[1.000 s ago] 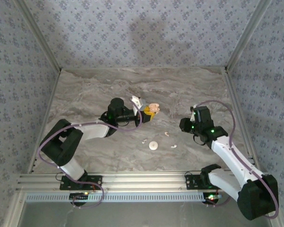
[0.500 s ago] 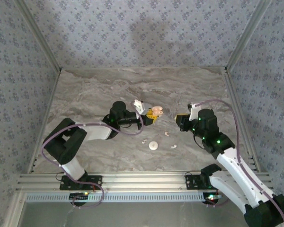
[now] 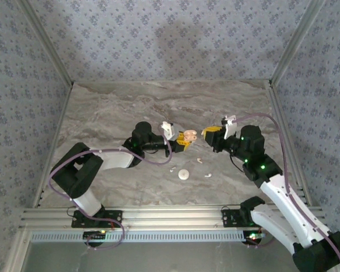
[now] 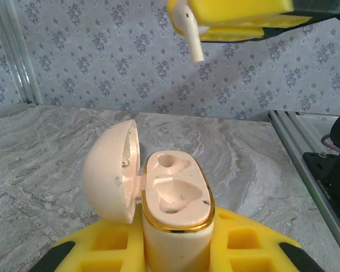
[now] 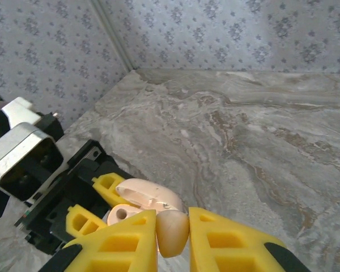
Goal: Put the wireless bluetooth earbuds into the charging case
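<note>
One charging case [image 4: 175, 198] clamped in left gripper [image 3: 184, 137], one earbud [image 4: 194, 42] in right gripper [image 5: 173, 229], three loose earbuds [image 3: 199, 160].

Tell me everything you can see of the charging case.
The charging case is smooth peach-tan plastic, rounded, with a thin gold rim round the top of its body. Its domed lid stands hinged open to one side, baring two moulded wells, both empty. It stands upright, its lower body clamped between the yellow fingers of the left gripper.
</note>
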### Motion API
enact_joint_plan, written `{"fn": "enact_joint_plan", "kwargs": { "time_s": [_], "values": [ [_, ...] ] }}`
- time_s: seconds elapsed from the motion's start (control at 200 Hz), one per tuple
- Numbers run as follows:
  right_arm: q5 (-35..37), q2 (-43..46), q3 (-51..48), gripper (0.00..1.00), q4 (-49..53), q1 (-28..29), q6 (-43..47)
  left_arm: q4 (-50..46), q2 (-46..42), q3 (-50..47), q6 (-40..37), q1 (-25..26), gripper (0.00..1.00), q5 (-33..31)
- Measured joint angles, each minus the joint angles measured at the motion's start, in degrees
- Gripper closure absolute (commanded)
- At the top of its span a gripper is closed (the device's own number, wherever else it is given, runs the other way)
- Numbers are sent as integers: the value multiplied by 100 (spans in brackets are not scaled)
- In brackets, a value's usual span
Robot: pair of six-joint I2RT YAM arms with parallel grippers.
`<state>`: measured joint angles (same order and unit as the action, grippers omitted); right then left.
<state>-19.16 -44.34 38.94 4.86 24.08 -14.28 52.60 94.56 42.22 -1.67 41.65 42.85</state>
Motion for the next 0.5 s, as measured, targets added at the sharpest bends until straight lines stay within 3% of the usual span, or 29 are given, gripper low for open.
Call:
{"fn": "enact_joint_plan", "kwargs": {
  "time_s": [0.5],
  "values": [
    [-170, -378, -98, 80, -520, 98, 17, 116, 0, 2, 48, 0, 81, 22]
  ]
}}
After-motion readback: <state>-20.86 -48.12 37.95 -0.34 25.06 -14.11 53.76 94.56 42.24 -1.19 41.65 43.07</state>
